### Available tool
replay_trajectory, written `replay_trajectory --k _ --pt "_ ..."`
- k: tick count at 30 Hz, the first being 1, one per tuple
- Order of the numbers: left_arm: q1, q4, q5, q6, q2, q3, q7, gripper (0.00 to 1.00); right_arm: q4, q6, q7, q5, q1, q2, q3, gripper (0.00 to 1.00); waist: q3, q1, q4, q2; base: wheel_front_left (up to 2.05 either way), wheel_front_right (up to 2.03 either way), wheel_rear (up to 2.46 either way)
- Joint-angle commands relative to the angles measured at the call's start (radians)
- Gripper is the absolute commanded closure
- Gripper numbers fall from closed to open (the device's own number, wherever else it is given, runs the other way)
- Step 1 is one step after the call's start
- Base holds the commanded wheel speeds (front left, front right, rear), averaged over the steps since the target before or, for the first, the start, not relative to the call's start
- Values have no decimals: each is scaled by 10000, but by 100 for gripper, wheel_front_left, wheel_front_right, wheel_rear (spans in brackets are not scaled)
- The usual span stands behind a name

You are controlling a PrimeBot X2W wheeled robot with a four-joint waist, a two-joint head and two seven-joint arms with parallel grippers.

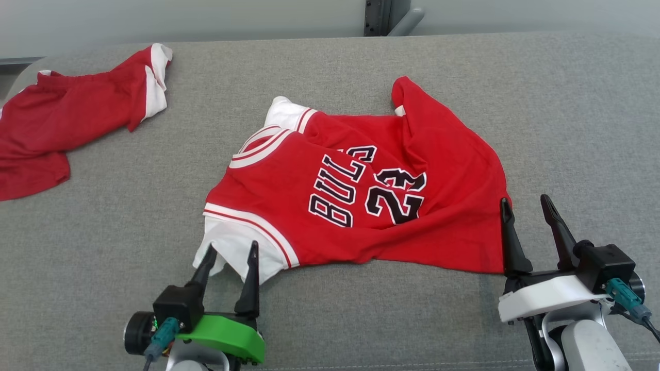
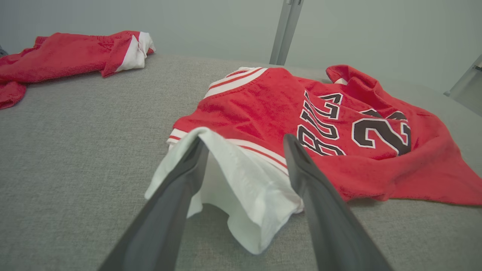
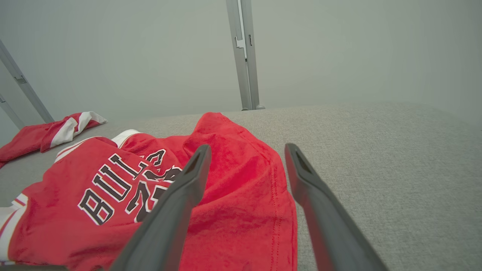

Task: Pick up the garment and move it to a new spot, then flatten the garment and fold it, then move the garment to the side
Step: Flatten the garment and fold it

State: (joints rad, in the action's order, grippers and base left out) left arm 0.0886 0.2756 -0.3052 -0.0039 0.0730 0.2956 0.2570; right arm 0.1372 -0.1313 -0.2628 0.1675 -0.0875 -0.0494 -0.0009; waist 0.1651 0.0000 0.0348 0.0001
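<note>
The garment (image 1: 361,206) is a red jersey with white trim, lettered BULLS 23, lying rumpled on the grey padded surface (image 1: 567,129). My left gripper (image 1: 233,246) is open at the garment's near left corner. The white sleeve (image 2: 241,180) sits loosely between its fingers and drapes over the left fingertip (image 2: 197,150). My right gripper (image 1: 525,200) is open at the garment's near right hem corner (image 3: 263,210). Its left finger lies over the red cloth and its right finger over bare surface. Part of the lettering is hidden in folds.
A second red and white garment (image 1: 67,118) lies crumpled at the far left of the surface. A grey metal post (image 1: 379,18) stands behind the back edge, against a pale wall. Bare grey surface stretches to the right of the jersey.
</note>
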Motion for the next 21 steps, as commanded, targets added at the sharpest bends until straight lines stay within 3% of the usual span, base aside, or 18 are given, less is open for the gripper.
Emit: replay_trajectory --k 1,14,21 --pt "200 -121 -54 44 110 -132 43 0 -46 11 -29 -23 -82 -21 -3 0 38 0 -32 -1 0 0 0" --pt "1130 -392 90 285 745 -637 -296 0 -42 11 -29 -56 -256 -21 34 0 277 0 -434 -1 0 0 0" --pt "2005 1503 -316 49 903 -767 -1043 0 -24 11 -29 -75 -399 -22 91 0 496 0 -628 -1 0 0 0"
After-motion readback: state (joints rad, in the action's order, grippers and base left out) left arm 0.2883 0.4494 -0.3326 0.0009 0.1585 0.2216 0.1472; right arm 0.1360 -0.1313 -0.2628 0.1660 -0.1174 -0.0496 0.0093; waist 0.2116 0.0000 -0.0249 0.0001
